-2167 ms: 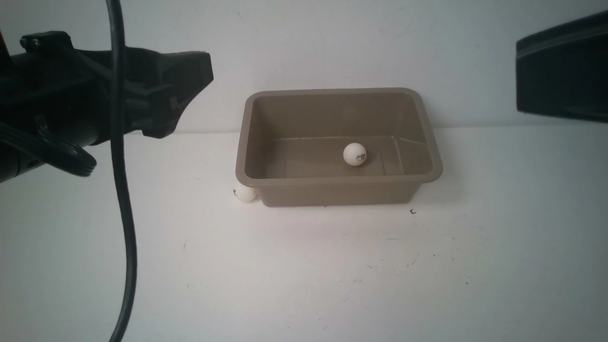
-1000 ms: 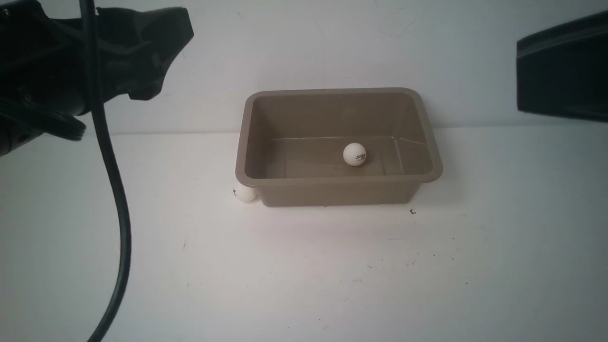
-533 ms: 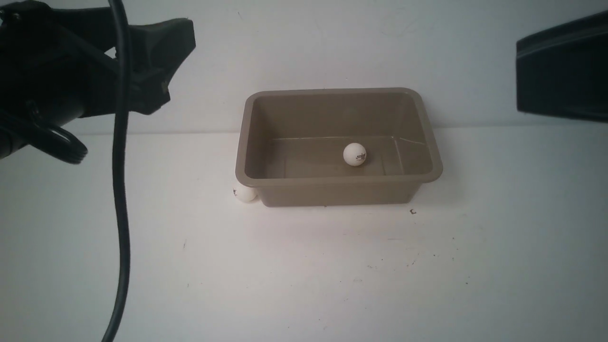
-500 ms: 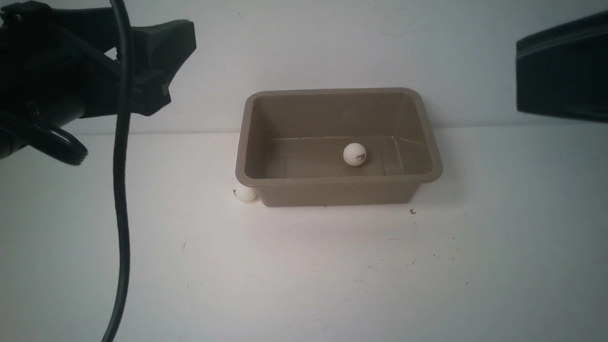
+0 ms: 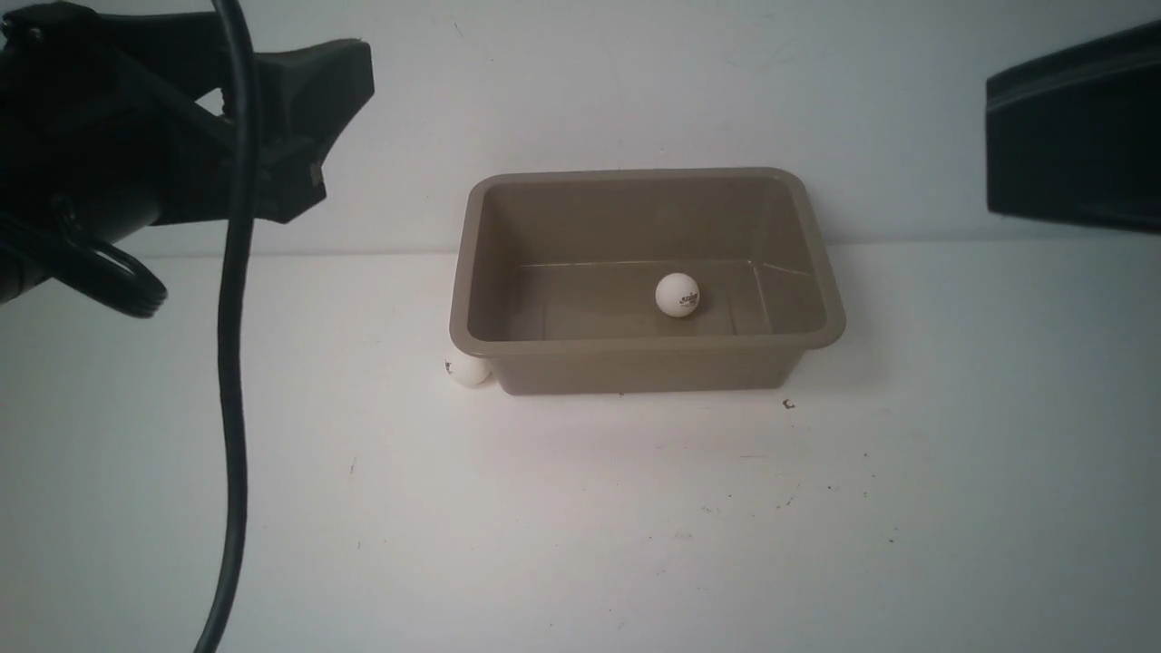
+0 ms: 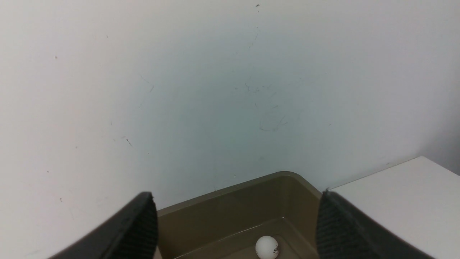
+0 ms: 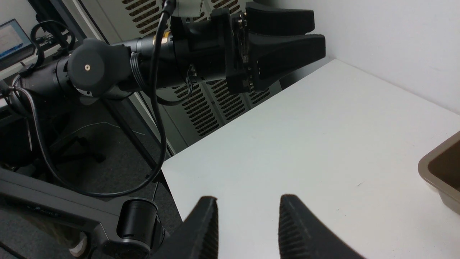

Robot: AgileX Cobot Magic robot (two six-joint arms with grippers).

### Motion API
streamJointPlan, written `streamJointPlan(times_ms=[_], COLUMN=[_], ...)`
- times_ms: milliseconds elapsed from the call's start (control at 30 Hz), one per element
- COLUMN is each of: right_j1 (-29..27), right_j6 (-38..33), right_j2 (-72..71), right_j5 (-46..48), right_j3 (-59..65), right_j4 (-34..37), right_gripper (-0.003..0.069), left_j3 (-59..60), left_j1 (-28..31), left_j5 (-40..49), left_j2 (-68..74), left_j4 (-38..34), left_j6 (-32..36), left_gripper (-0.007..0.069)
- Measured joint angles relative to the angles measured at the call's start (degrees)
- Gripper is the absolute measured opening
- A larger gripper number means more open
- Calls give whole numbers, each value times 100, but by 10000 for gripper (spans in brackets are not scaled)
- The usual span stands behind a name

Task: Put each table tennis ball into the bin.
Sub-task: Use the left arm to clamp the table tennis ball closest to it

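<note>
Front view: the bin (image 5: 635, 346) stands on the white desk (image 5: 635, 526), its far side close against the wall (image 5: 635, 91). One table tennis ball with a dark logo (image 5: 678, 295) lies on the bin floor, right of centre. A second ball (image 5: 469, 370) rests on the desk outside the bin, touching its near left corner; the flared rim covers the ball's upper right part, and a small dark mark shows at its left edge. Only these two balls can be made out.

The left end effector (image 5: 340, 127) is raised at upper left, well apart from the bin, and a black cable (image 5: 231, 363) hangs in front of it. In the left wrist view its jaws stand wide with nothing between them; both fingers are cut off by the frame edge, and beyond them lie the bin's far corner and the logo ball (image 6: 267, 247).

The right arm (image 5: 1079, 136) shows only as a dark block cut off at upper right. In the right wrist view the right end effector (image 7: 248, 201) is drawn in to a narrow gap, empty, above bare desk, with a cropped bin corner (image 7: 440, 172) at the edge
</note>
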Motion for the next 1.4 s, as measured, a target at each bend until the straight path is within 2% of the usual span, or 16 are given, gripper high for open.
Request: streamJointPlan(times_ms=[300, 1400], right_j1=[0, 0], right_j6=[0, 0], right_j2=[0, 0], right_j5=[0, 0], right_j3=[0, 0], right_j4=[0, 0], right_gripper=[223, 223], left_j3=[0, 0], left_j1=[0, 0], left_j5=[-307, -471], left_j2=[0, 0], left_j4=[0, -5], left_j6=[0, 477], left_gripper=[535, 535])
